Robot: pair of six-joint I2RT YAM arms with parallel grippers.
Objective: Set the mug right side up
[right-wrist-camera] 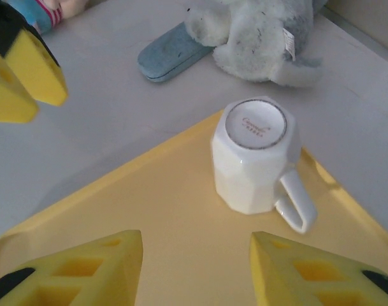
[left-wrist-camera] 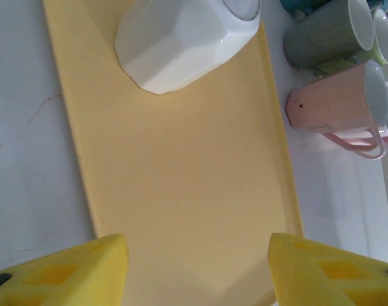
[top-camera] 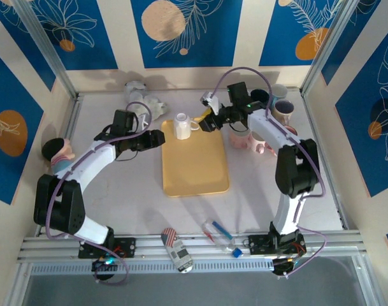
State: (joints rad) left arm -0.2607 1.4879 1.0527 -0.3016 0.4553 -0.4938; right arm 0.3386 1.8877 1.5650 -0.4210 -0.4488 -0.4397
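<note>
White faceted ceramic mug (top-camera: 183, 126) stands upside down at the far end of the flat yellow plastic tray (top-camera: 197, 172), its ringed base facing up and its handle turned toward the tray's right side. The left claw (top-camera: 158, 138) hangs at the tray's left edge, close to the mug but not touching it, yellow fingers (left-wrist-camera: 66, 271) spread apart with nothing between them. The right claw (top-camera: 208, 122) sits over the tray's far right corner, just beside the handle, jaws likewise parted and empty. Off the tray's right edge on the pale counter (top-camera: 117, 197) stand a pink mug (left-wrist-camera: 334, 99) and a grey-green mug (left-wrist-camera: 321, 35), both upright. Beyond the tray's far edge are a grey plush toy (right-wrist-camera: 257, 32) and a blue-grey glasses case (right-wrist-camera: 171, 54).
</note>
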